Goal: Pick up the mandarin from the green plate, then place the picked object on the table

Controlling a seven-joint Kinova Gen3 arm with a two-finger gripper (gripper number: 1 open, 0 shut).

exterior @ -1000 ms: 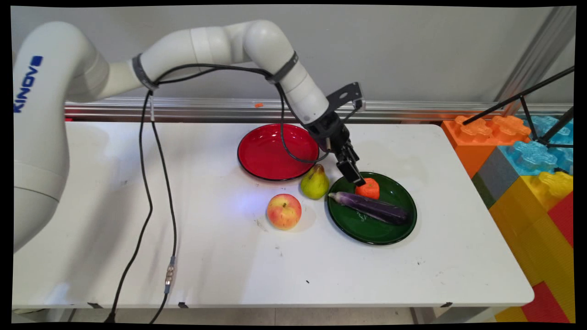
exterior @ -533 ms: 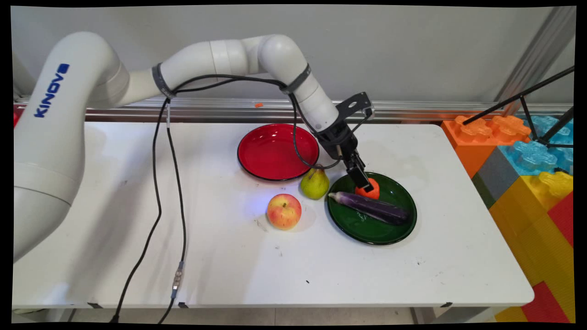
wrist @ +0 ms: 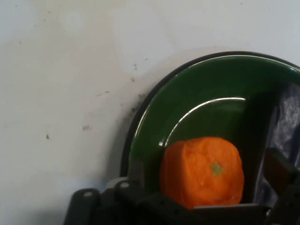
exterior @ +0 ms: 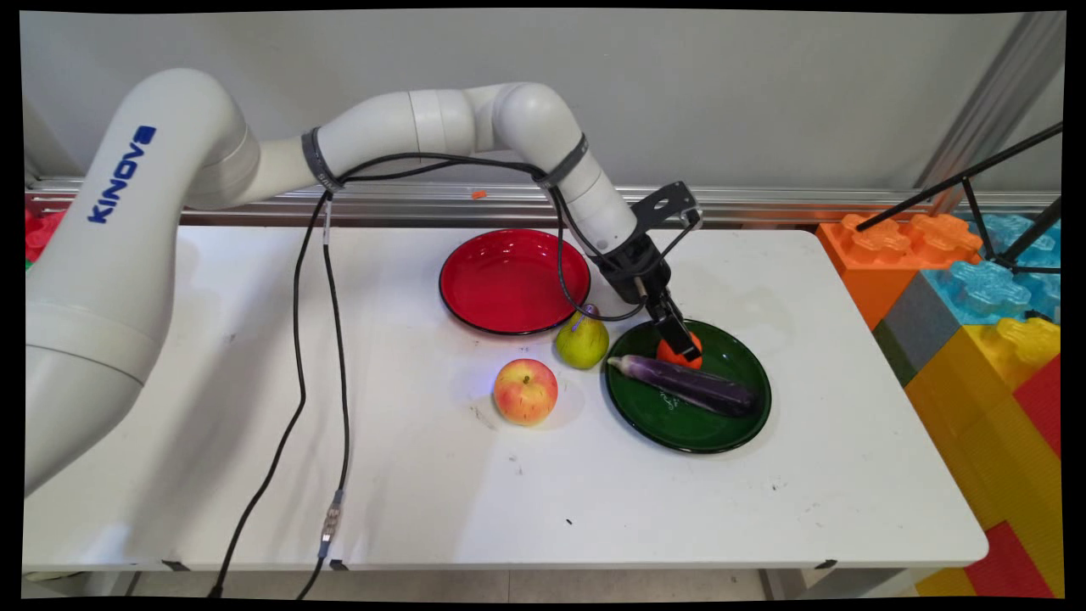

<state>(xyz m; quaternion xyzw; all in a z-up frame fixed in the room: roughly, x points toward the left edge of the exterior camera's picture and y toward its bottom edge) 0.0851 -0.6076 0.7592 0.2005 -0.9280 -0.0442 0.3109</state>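
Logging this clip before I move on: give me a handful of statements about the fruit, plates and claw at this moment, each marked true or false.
1. The orange lies in the green plate. True.
2. The eggplant lies in the red plate. False: it lies in the green plate, beside the orange.
3. The claw is down at the orange. True: the hand view shows the orange between its fingers, which stand apart.
4. The apple sits in the red plate. False: it rests on the table, and that plate is empty.
5. The pear stands on the table between the two plates. True.
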